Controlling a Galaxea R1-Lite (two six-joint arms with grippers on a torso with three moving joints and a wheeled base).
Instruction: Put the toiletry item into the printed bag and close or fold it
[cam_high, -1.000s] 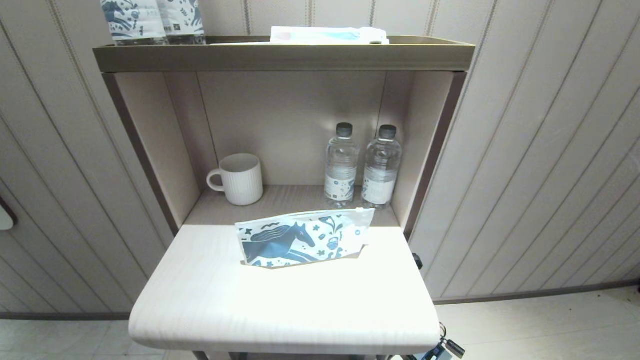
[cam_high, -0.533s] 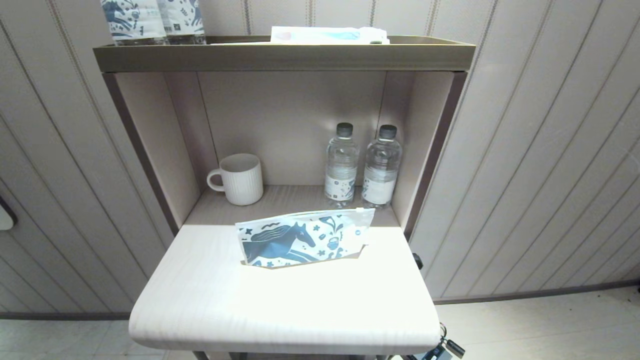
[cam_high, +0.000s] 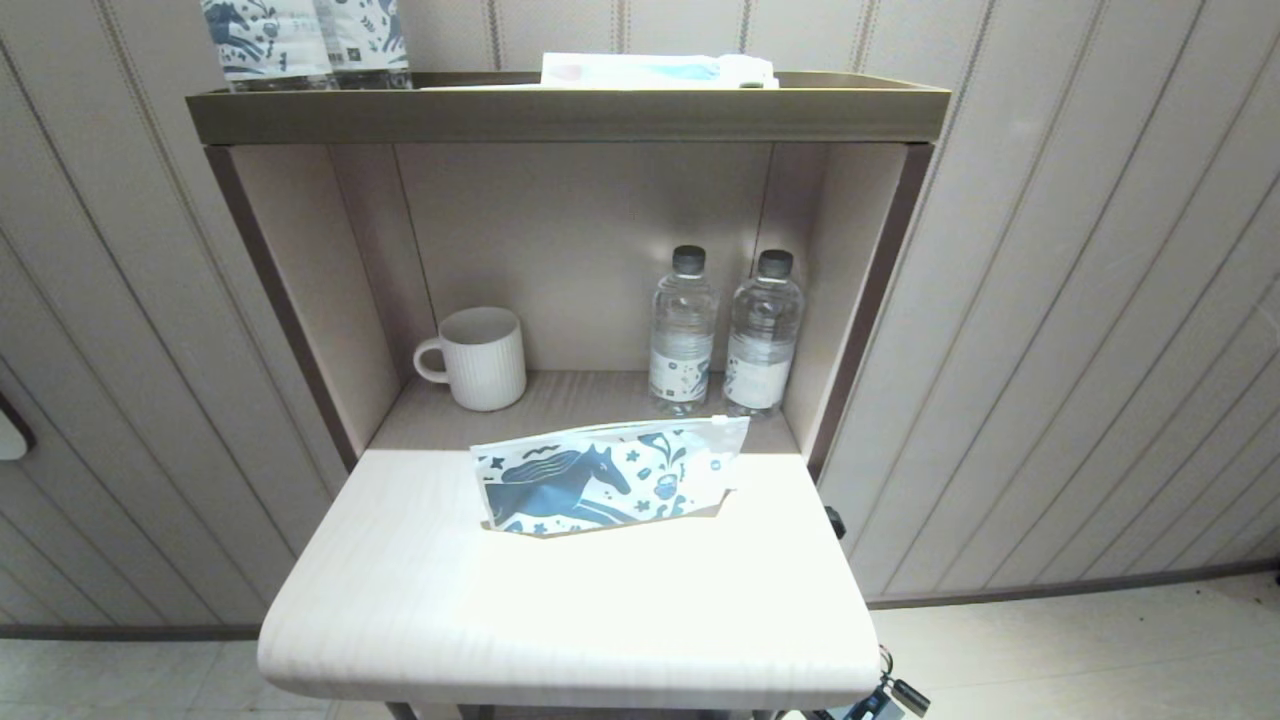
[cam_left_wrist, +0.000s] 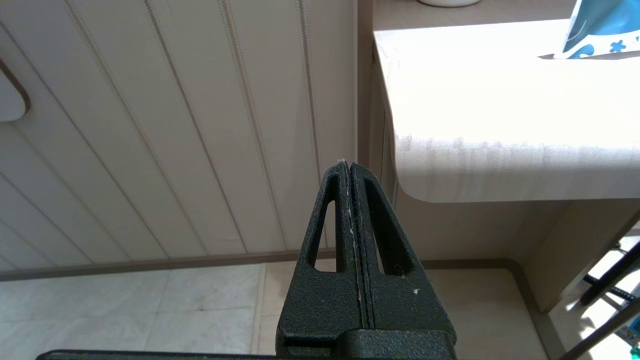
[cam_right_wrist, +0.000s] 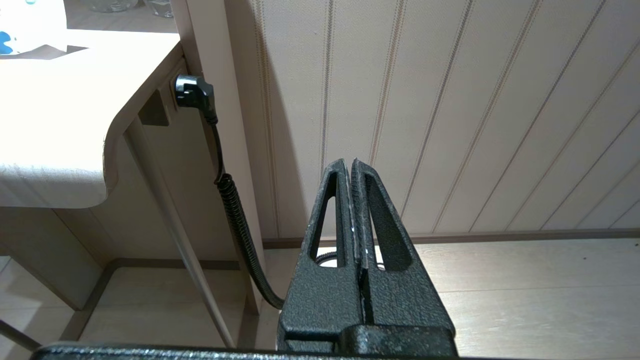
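The printed bag (cam_high: 605, 477) stands on its long edge on the pale table (cam_high: 560, 620), just in front of the shelf opening; its dark blue horse faces me. The white comb is not in view. Both arms hang low beside the table and do not show in the head view. My left gripper (cam_left_wrist: 348, 165) is shut and empty below the table's left front corner, and a corner of the bag (cam_left_wrist: 600, 30) shows far off in its view. My right gripper (cam_right_wrist: 349, 162) is shut and empty below the table's right side.
A white ribbed mug (cam_high: 480, 358) and two water bottles (cam_high: 682, 330) stand in the shelf recess behind the bag. Blue-printed bottles (cam_high: 300, 40) and a flat packet (cam_high: 655, 70) sit on the top shelf. A black coiled cable (cam_right_wrist: 235, 210) hangs by the table's right side.
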